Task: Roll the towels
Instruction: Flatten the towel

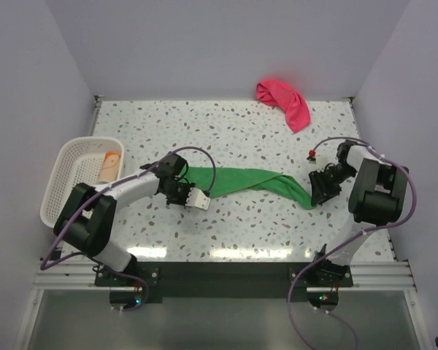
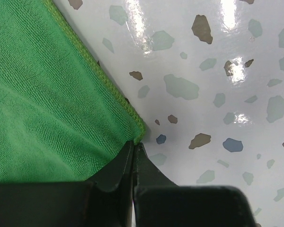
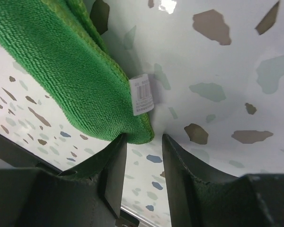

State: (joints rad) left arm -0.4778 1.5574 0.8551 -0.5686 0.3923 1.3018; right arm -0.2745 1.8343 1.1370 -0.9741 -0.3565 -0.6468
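Note:
The green towel (image 1: 248, 181) lies stretched in a long, partly folded band across the middle of the table. My left gripper (image 1: 190, 184) is shut on its left corner; the left wrist view shows the jaws (image 2: 134, 144) pressed together at the hem of the green cloth (image 2: 47, 109). My right gripper (image 1: 314, 198) is at the band's right end. Its jaws (image 3: 144, 137) stand apart, and the green corner (image 3: 71, 71) with its white label (image 3: 143, 94) hangs at the tip of one finger. The pink-red towel (image 1: 285, 102) lies crumpled at the back right. The peach towel (image 1: 111, 166) sits rolled in the basket.
A white mesh basket (image 1: 66, 175) stands at the table's left edge, close to the left arm's elbow. A raised rim (image 1: 226, 100) runs along the back of the speckled table, with walls around. A small red piece (image 1: 311, 154) sits near the right wrist.

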